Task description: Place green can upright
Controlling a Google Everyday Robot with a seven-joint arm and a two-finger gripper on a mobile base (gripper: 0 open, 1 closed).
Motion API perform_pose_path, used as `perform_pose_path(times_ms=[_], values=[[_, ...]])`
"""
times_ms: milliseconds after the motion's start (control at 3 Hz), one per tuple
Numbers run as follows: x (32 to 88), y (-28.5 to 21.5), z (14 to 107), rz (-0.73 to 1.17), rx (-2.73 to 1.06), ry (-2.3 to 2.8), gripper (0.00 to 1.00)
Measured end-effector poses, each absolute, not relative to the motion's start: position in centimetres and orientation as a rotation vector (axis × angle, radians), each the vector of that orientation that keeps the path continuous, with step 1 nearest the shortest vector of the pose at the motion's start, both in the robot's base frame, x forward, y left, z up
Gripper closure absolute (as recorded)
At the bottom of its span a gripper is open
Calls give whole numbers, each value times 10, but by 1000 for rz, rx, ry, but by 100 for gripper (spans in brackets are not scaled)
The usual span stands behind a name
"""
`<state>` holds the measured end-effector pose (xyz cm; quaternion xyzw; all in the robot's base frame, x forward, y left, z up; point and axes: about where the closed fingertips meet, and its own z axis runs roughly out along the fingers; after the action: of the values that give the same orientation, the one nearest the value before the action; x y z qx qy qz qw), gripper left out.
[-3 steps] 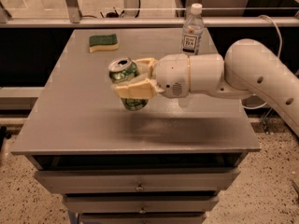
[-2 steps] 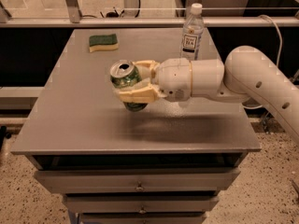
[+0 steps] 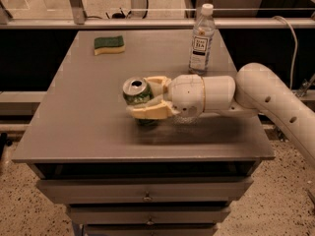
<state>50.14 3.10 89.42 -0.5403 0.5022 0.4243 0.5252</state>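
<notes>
The green can (image 3: pixel 137 95) stands nearly upright near the middle of the grey table (image 3: pixel 88 117), its silver pull-tab top facing up. Its base is at or just above the table surface. My gripper (image 3: pixel 140 98) reaches in from the right and its cream fingers (image 3: pixel 147 113) are opening around the can's body, one in front and one behind. The lower part of the can is partly hidden by the front finger.
A clear plastic bottle (image 3: pixel 202 39) with a white cap stands at the back right of the table. A green-and-yellow sponge (image 3: pixel 109 44) lies at the back left. My white arm (image 3: pixel 275 102) stretches over the table's right edge. Drawers sit below the tabletop.
The gripper with the can has moved slightly lower toward the table, and the can has turned more upright.
</notes>
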Motion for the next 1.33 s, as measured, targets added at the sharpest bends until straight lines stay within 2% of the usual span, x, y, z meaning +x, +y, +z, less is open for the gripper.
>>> perform_pose_path(times_ms=[1000, 1333], values=[[503, 15, 884, 1069, -1223, 1200, 15], [503, 15, 884, 1069, -1223, 1200, 0]])
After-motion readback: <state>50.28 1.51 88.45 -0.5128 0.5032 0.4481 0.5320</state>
